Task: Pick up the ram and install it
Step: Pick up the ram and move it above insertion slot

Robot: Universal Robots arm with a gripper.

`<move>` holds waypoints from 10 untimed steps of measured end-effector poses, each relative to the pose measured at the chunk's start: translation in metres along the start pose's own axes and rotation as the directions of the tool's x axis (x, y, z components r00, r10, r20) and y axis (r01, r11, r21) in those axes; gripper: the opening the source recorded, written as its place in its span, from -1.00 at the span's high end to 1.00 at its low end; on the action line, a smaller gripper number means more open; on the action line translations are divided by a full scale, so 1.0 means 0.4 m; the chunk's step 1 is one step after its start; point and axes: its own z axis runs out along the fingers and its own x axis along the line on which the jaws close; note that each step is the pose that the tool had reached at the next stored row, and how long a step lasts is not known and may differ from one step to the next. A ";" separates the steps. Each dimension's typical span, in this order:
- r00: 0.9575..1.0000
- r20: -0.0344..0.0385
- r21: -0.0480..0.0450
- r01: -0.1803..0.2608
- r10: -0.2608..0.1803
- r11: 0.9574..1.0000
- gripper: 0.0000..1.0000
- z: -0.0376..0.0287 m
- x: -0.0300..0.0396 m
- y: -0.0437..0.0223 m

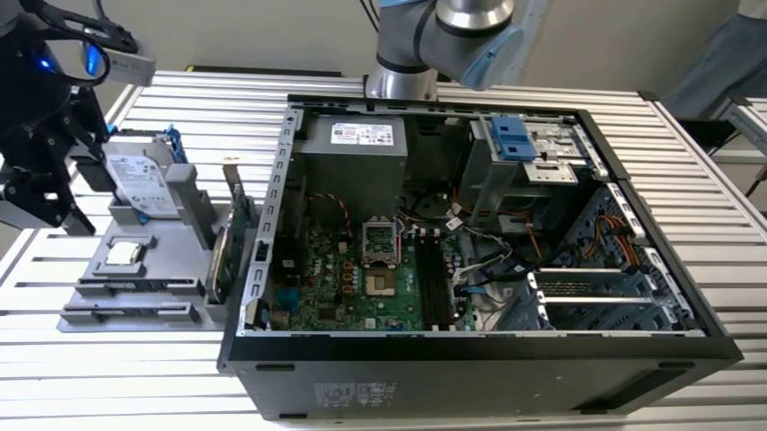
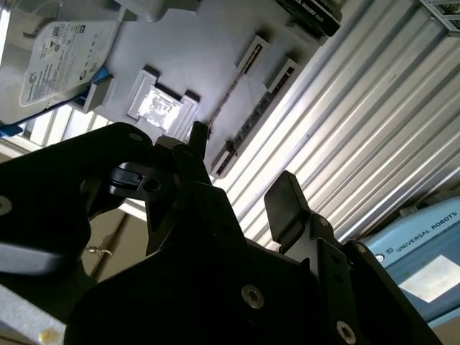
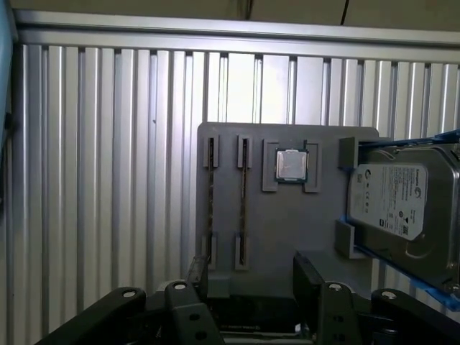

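Two thin dark ram sticks (image 3: 210, 201) (image 3: 242, 201) stand on edge side by side in the slots of a grey holder tray (image 3: 287, 223). In the exterior view the tray (image 1: 120, 301) lies on the slatted table at the left of the open computer case (image 1: 480, 242). My gripper (image 3: 251, 280) hovers above the tray's edge, apart from the sticks. It is open with nothing between its black fingers (image 3: 305, 269). In the second wrist view the gripper (image 2: 241, 180) is open above the ram slots (image 2: 248, 126). The exterior view has the gripper (image 1: 66, 193) at the far left.
On the tray also sit a silver hard drive (image 1: 138, 184) in a blue frame, a processor chip (image 3: 291, 165) and an upright green card (image 1: 228, 233). The case's motherboard has long dark memory slots (image 1: 432, 278). A person's clothing (image 1: 731, 54) is at the back right.
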 end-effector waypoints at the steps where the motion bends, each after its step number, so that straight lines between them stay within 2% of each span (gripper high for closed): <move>1: 1.000 0.000 0.000 0.000 0.000 1.000 -1.00 0.001 0.000 0.000; 10: 1.000 -0.001 0.000 0.000 0.000 1.000 -1.00 0.012 0.000 0.000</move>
